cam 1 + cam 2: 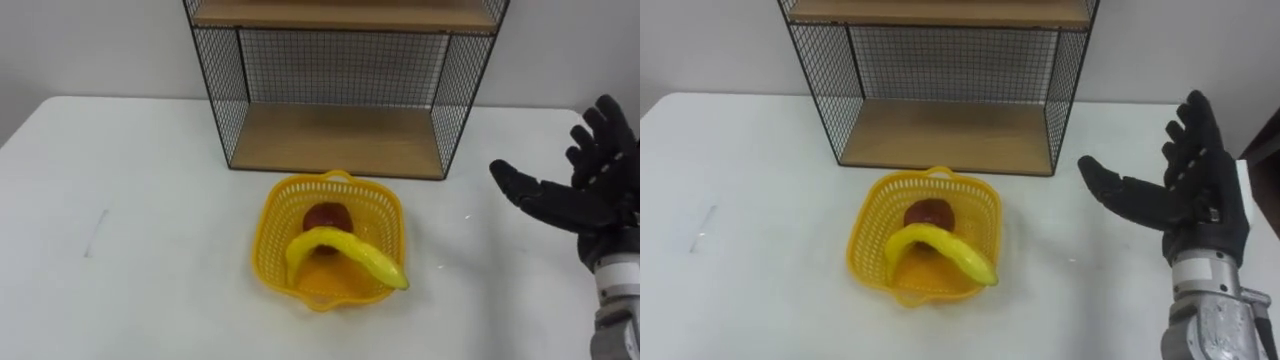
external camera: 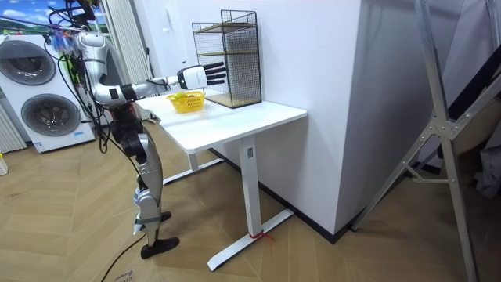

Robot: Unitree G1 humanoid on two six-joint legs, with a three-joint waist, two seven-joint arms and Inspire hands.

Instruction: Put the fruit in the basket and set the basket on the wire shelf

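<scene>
A yellow plastic basket (image 1: 275, 215) (image 1: 868, 226) (image 2: 185, 102) sits on the white table (image 1: 130, 230), just in front of the wire shelf (image 1: 340, 135) (image 1: 945, 130) (image 2: 235, 59). In it lie a red apple (image 1: 326, 217) (image 1: 930, 213) and a yellow banana (image 1: 345, 251) (image 1: 940, 248), whose tip hangs over the basket's right rim. My right hand (image 1: 590, 195) (image 1: 1185, 205) (image 2: 211, 76) hovers open to the right of the basket, palm turned toward it, holding nothing.
The shelf has a wooden bottom board (image 1: 335, 140) and a second board higher up (image 1: 340, 14), with wire mesh on the back and sides. It stands at the table's far edge against a white wall. In the room view, washing machines (image 2: 39, 78) stand behind me.
</scene>
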